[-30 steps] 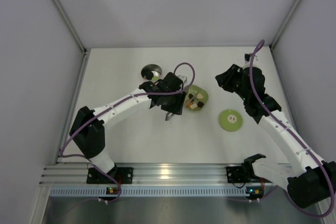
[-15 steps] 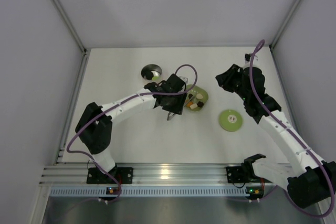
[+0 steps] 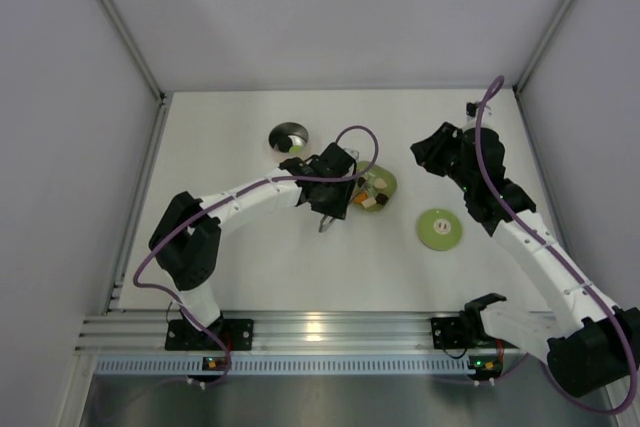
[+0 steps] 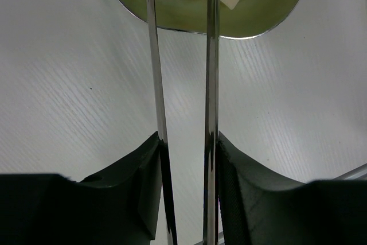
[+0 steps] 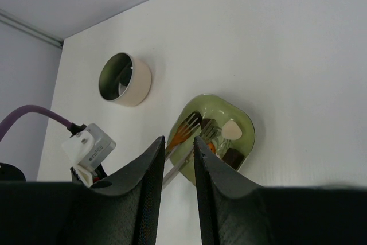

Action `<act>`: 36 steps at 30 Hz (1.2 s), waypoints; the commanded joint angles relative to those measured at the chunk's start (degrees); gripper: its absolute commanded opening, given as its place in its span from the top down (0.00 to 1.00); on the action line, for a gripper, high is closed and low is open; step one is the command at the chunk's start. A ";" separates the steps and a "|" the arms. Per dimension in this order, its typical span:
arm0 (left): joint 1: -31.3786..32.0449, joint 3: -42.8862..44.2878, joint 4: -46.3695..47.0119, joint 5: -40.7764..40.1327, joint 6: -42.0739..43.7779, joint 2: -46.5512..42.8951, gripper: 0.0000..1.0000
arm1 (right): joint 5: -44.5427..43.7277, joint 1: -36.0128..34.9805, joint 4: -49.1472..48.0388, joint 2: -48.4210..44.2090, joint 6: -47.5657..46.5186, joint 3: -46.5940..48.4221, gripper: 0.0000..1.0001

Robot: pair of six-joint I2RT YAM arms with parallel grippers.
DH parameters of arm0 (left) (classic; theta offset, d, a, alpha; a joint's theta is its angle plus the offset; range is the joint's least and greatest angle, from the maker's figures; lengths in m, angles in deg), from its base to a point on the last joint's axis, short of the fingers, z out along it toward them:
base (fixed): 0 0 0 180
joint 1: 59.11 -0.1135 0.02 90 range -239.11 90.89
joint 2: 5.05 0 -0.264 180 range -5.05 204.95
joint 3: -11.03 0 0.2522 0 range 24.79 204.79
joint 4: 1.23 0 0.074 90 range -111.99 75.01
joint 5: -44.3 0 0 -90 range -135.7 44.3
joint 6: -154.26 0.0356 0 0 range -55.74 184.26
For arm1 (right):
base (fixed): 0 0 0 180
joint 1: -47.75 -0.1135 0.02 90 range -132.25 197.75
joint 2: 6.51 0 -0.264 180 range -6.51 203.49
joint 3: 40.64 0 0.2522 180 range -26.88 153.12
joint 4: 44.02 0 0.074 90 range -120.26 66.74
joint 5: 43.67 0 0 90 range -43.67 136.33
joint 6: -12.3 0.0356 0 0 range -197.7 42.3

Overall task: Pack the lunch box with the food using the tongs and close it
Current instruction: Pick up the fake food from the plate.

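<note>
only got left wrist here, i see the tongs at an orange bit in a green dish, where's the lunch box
observer: the lunch box stands open on the table, behind and to the left of the green dish, apart from it.
operator: and the lid
observer: the lid lies flat on the table to the right of the dish, nearer the front edge.
operator: right gripper busy?
observer: no, the right gripper hovers to the right of the dish with nothing between its fingers.
</note>
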 commanded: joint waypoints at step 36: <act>-1.54 6.79 -2.84 -8.06 1.09 -9.45 0.64 | -0.69 -1.15 0.25 -0.16 -0.83 1.39 0.74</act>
